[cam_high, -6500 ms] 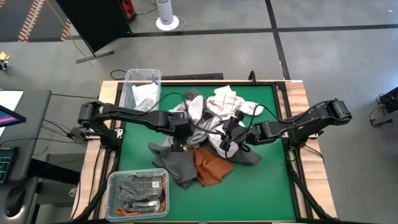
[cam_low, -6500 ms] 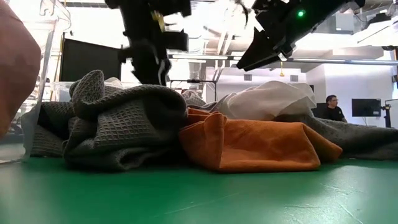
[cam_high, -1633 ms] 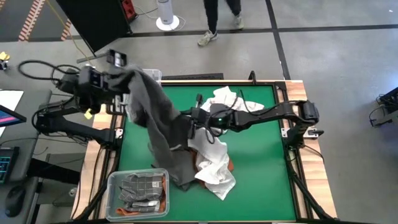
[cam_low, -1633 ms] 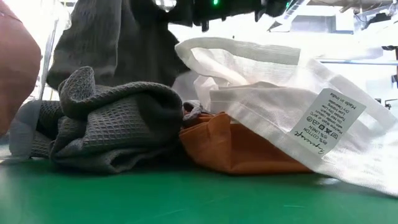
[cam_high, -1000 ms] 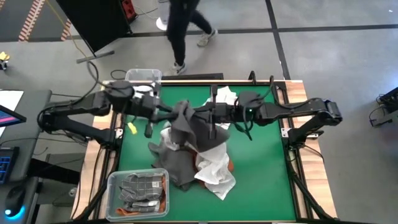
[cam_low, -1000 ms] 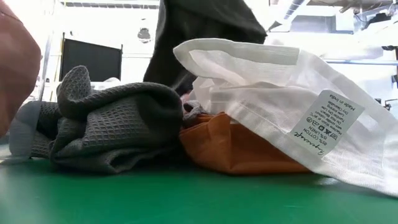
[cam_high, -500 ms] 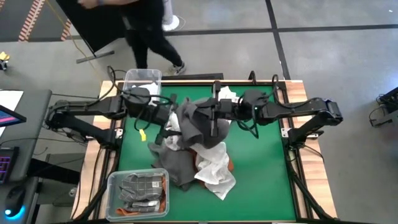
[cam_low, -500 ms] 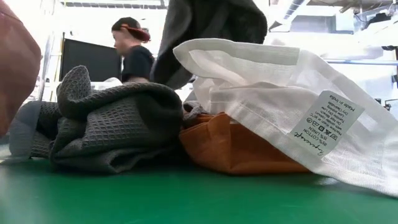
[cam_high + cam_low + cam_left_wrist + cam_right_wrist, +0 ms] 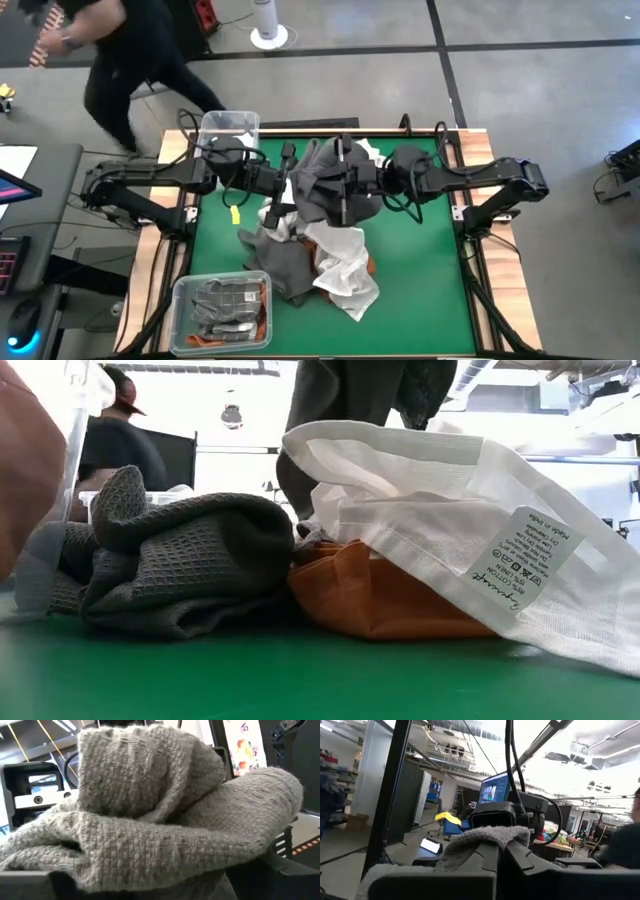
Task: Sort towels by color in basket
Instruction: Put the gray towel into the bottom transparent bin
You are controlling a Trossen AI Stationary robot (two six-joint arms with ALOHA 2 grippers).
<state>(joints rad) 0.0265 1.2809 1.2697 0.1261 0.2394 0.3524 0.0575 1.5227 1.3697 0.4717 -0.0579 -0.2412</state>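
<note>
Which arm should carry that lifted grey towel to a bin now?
Right. The right gripper is shut on the dark grey towel hanging above the pile, while the left gripper stands open beside it, holding nothing.

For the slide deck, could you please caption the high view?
Right claw shut on a dark grey towel above the towel pile; left claw open beside it.

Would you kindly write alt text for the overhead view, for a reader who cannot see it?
Seen from above, the right gripper holds a dark grey towel over the green table, with the left gripper open beside it. Grey, orange and white towels are heaped below; one clear bin holds checked cloths.
</note>
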